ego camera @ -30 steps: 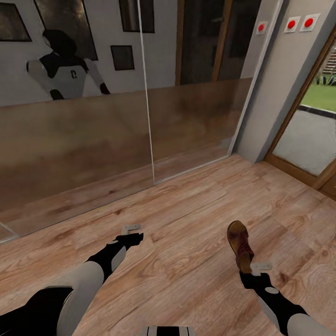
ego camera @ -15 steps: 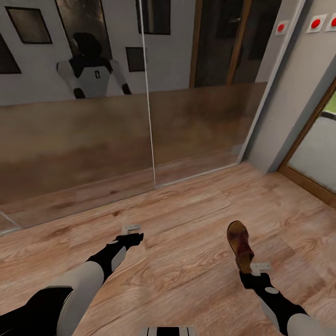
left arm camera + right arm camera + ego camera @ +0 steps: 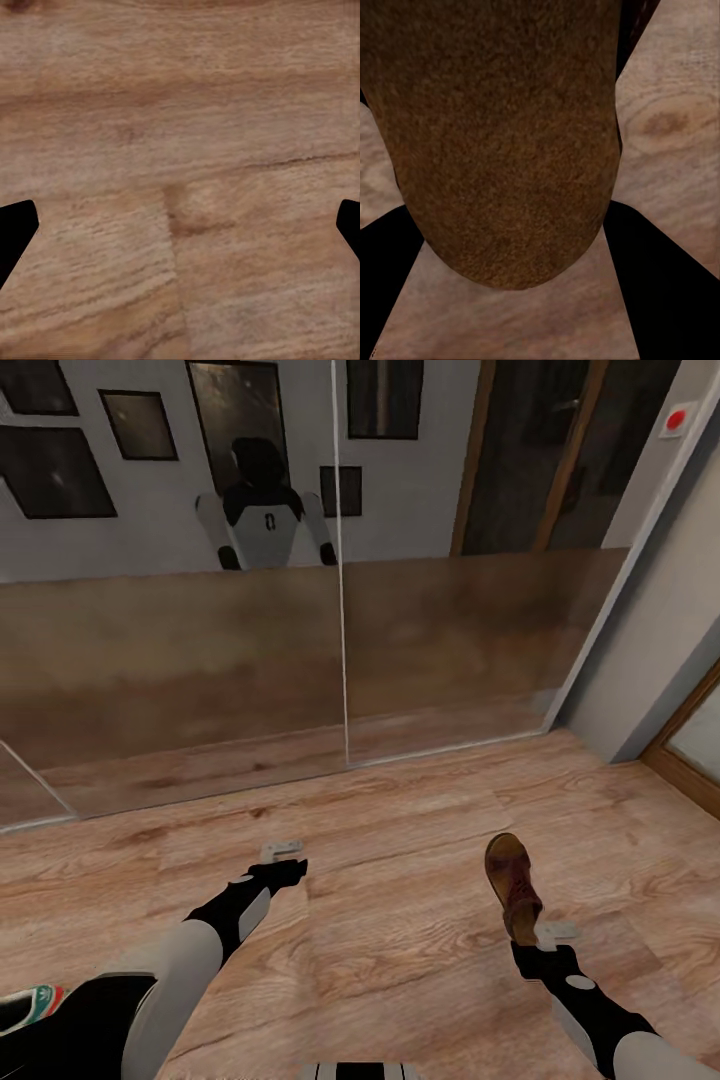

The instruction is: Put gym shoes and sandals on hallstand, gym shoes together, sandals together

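A brown sandal (image 3: pixel 510 878) sticks out forward from my right gripper (image 3: pixel 535 938), which is shut on its heel end. In the right wrist view the sandal's brown sole (image 3: pixel 502 135) lies between the two dark fingers (image 3: pixel 660 262). My left gripper (image 3: pixel 285 860) hangs open over the wood-plank corridor floor (image 3: pixel 400 830) with nothing in it. In the left wrist view its fingertips (image 3: pixel 15 225) stand far apart over bare planks. A white gym shoe (image 3: pixel 25 1005) with a teal stripe peeks in at the head view's lower left edge, beside my left arm. The hallstand is out of view.
Mirrored panels (image 3: pixel 180 660) run along the wall ahead and show my own reflection (image 3: pixel 262 525). A grey wall corner (image 3: pixel 640 660) and a wooden door frame (image 3: pixel 690 765) stand at the right. Open floor lies between the arms and the mirror.
The whole view has swung to the left, so mirror and wall have slid right. Both arms and the held sandal keep their places. The gym shoe's edge has come into view.
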Controlling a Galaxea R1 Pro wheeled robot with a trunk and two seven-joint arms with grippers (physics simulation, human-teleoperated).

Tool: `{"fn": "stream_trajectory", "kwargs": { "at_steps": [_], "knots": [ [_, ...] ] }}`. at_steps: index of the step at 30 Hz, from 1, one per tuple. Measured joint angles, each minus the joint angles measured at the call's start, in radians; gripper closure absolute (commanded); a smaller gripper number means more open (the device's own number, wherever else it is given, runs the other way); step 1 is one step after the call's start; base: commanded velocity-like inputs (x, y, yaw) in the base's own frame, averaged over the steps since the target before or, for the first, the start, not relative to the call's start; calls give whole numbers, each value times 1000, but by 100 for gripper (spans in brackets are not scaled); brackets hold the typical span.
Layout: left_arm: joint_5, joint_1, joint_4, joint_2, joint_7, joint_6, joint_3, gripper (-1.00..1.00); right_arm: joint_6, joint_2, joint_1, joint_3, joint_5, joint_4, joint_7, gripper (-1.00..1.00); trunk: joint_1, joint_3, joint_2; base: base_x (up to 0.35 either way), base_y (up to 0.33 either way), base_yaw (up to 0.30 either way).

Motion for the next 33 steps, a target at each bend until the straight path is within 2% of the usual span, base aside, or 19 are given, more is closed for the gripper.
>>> {"fn": "stream_trajectory", "kwargs": {
  "at_steps": [15,33],
  "knots": [
    [0,0,0,0,0,0,0,-100,1,0,0,0,0,3,0,100,0,8,0,4,-44,300],
    [1,0,0,0,0,0,0,-100,1,3,0,2,0,5,0,100,0,16,0,88,-330,300]
  ]
}}
